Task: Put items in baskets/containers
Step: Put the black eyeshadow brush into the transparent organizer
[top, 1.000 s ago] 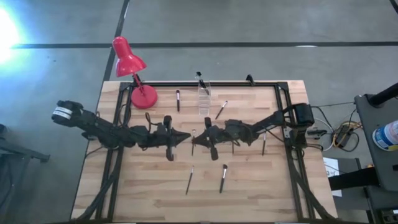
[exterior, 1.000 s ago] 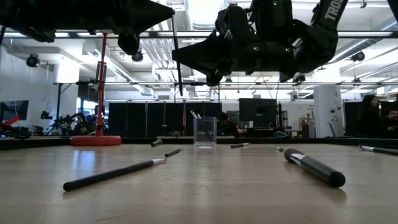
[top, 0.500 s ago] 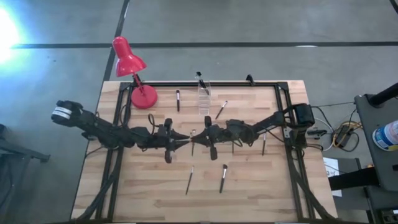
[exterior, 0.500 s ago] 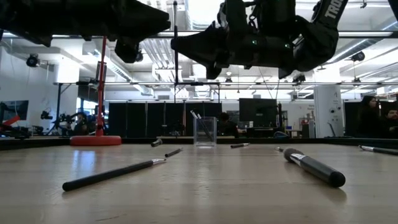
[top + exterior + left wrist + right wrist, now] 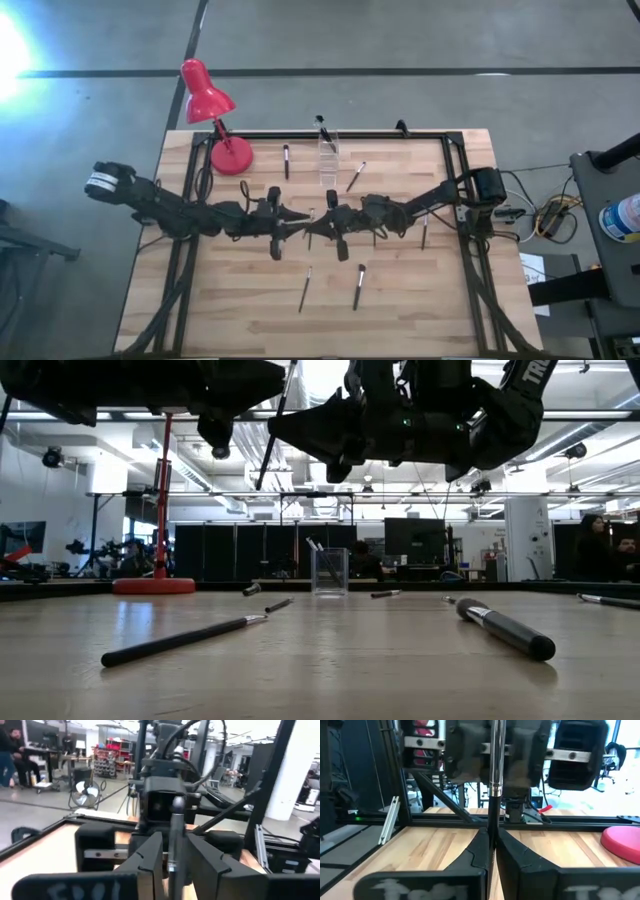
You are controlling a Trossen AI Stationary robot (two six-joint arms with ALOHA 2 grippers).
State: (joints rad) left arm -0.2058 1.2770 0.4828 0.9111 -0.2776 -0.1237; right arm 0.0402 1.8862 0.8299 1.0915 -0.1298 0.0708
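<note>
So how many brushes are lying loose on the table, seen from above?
7 brushes: one by the lamp base, one right of the holder, one below the pincer tips, two by the right arm, two near the table's front edge. The arms may hide others.

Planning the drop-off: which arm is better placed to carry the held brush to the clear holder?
Right, probably: the right pincer looks shut on the brush, and the clear holder stands slightly to its side.
</note>
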